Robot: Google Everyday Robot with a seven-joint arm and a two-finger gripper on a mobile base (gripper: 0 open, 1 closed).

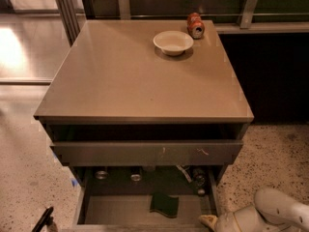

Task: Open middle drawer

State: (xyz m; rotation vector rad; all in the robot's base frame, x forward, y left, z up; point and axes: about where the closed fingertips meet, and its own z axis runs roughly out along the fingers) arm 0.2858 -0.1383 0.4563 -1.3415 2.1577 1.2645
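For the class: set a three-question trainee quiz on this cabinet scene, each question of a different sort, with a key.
1. True or false: the middle drawer stands pulled out, below the scratched front.
2. What lies beside the white bowl on the cabinet top? A) a can B) a mug C) a spoon
3. Fill in: as the camera sees it, the gripper is at the open drawer's front ___-hand corner.

Key: 1 true; 2 A; 3 right.
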